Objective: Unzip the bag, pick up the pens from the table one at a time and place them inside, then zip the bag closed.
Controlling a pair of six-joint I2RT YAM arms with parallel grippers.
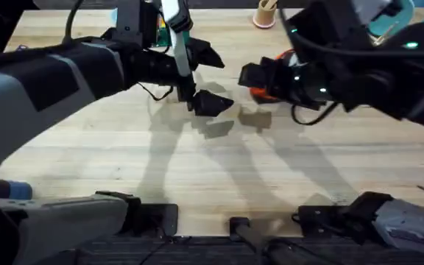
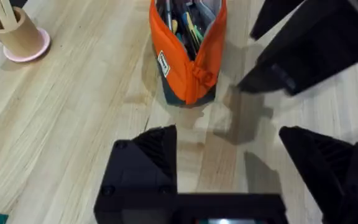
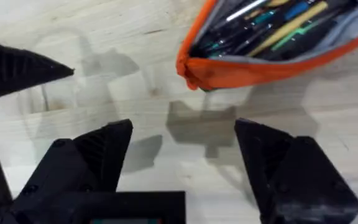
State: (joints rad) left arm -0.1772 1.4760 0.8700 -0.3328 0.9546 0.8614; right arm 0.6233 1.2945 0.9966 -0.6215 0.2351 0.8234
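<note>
Orange-red soft fabric pouch [image 2: 188,56] stands unzipped on the pale wooden table [image 2: 73,124], pens and pencils inside. Left gripper [image 2: 229,162] and right gripper [image 3: 182,155] hover near it, both spread and empty.

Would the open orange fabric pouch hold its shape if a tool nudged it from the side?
The orange fabric pouch would probably buckle: its walls look soft and its zipper gapes. The pens packed inside may stiffen it and add weight, so it might slide on the wooden table rather than tip.
</note>
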